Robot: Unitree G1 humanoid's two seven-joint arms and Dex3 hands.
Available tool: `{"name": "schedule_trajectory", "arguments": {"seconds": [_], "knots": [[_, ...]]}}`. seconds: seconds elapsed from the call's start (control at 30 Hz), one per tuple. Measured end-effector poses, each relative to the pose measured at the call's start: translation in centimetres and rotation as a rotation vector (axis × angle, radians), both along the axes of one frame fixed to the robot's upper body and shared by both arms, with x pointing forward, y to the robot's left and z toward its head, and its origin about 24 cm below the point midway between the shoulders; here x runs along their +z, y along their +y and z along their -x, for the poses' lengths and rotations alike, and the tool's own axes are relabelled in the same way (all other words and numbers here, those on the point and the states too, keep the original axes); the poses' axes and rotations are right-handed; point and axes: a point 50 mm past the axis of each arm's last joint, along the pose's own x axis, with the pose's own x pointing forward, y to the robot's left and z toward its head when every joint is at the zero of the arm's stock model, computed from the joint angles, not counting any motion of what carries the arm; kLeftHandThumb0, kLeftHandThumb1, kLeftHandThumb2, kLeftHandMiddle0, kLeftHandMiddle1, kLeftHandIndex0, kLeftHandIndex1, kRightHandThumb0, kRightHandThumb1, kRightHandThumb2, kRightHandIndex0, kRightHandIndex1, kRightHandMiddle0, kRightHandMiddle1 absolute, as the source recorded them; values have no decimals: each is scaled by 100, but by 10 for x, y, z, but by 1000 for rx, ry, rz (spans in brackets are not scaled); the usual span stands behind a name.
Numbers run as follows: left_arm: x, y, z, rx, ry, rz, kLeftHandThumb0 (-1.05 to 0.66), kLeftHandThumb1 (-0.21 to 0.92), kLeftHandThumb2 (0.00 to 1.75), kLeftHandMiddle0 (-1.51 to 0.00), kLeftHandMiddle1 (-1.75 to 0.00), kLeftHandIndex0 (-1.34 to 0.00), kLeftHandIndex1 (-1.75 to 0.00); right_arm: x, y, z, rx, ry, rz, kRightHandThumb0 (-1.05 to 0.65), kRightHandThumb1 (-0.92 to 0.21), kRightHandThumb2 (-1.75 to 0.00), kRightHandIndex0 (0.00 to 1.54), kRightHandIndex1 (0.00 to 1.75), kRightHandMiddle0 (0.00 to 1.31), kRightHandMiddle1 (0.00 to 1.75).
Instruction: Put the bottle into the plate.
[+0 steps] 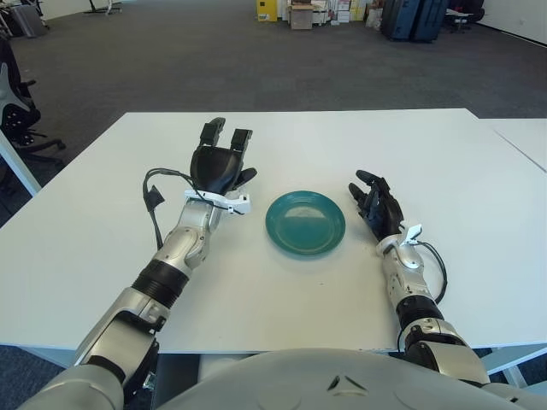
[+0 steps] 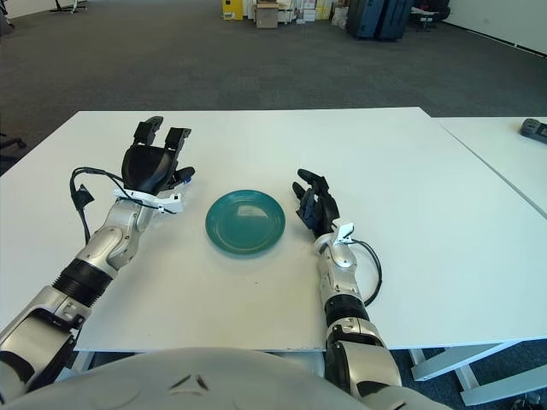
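A round teal plate (image 1: 305, 222) lies empty on the white table (image 1: 342, 145), near the front middle. No bottle shows in either view. My left hand (image 1: 220, 158) is just left of the plate, palm down, fingers spread and holding nothing. My right hand (image 1: 373, 203) is just right of the plate, fingers relaxed and holding nothing. Both hands also show in the right eye view, left (image 2: 154, 158) and right (image 2: 314, 203), with the plate (image 2: 244, 221) between them.
A second white table (image 2: 504, 162) stands close on the right with a dark object (image 2: 534, 128) on it. An office chair (image 1: 13, 94) stands at the far left. Boxes and luggage (image 1: 410, 17) line the far back of the carpeted room.
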Motion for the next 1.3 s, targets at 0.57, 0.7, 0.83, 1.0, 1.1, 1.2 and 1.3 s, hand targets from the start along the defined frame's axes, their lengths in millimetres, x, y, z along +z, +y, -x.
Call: {"name": "schedule_trajectory", "arguments": {"seconds": [0.57,0.7,0.83,1.0,1.1,1.2,1.3], "knots": [[-15,9,0,134,146,-46,-105,92,89,0,0,0,0,0,0,1,21,-5,1,-84,-92,-97,44,2,3,90],[-18,11,0,166,185,-48,-105,92,90,0,0,0,0,0,0,1,21,-5,2,-84,-92,-97,44,2,3,90],[-23,13,2,204,248,-34,-105,92,89,0,0,0,0,0,-1,1,21,-5,2,-84,-92,-96,45,2,3,90],[-29,13,4,243,331,-13,-105,92,87,0,0,0,0,0,-1,1,22,-5,1,-83,-92,-96,45,2,3,90],[-32,14,5,263,377,0,-105,92,86,0,0,0,0,0,-1,1,22,-5,1,-83,-92,-96,45,2,4,90],[-35,15,5,283,406,11,-105,92,84,0,0,0,0,0,-1,1,24,-5,1,-83,-92,-96,45,2,4,91],[-39,15,5,298,429,22,-105,92,82,0,0,0,0,0,0,1,27,-5,0,-82,-92,-96,46,2,5,91]]}}
